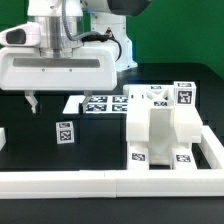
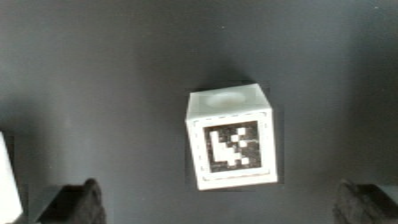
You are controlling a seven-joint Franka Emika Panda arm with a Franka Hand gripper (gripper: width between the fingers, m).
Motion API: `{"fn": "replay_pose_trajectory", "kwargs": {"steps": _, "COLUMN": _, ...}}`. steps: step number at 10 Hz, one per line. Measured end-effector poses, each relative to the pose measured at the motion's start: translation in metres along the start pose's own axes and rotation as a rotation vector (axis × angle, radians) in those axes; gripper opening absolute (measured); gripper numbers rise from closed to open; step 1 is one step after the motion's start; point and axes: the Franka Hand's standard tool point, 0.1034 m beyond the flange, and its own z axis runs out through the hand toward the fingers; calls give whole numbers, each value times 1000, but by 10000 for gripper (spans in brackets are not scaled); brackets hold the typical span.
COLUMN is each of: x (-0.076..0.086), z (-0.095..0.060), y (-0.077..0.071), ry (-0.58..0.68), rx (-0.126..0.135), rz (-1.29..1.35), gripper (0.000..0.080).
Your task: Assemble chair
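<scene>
A small white chair piece [image 1: 64,131] with a black-and-white tag stands alone on the black table; in the wrist view it [image 2: 235,140] lies below and slightly ahead of the fingers. My gripper [image 2: 222,205] is open and empty, hovering above the table, with both dark fingertips [image 2: 71,203] well apart from the piece. Two fingers show under the white hand in the exterior view. A cluster of blocky white tagged chair parts [image 1: 165,125] sits at the exterior view's right.
The marker board [image 1: 100,103] lies behind the small piece. A long white border rail [image 1: 110,181] runs along the front and up the exterior view's right. Another white piece [image 1: 2,137] shows at the left edge, and also in the wrist view [image 2: 6,170].
</scene>
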Motion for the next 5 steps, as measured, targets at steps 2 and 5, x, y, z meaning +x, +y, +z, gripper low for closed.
{"fn": "replay_pose_trajectory", "kwargs": {"steps": 2, "x": 0, "z": 0, "y": 0, "ry": 0, "rx": 0, "rz": 0, "gripper": 649}}
{"fn": "replay_pose_trajectory", "kwargs": {"steps": 5, "x": -1, "z": 4, "y": 0, "ry": 2, "rx": -16, "rz": -44, "gripper": 649}}
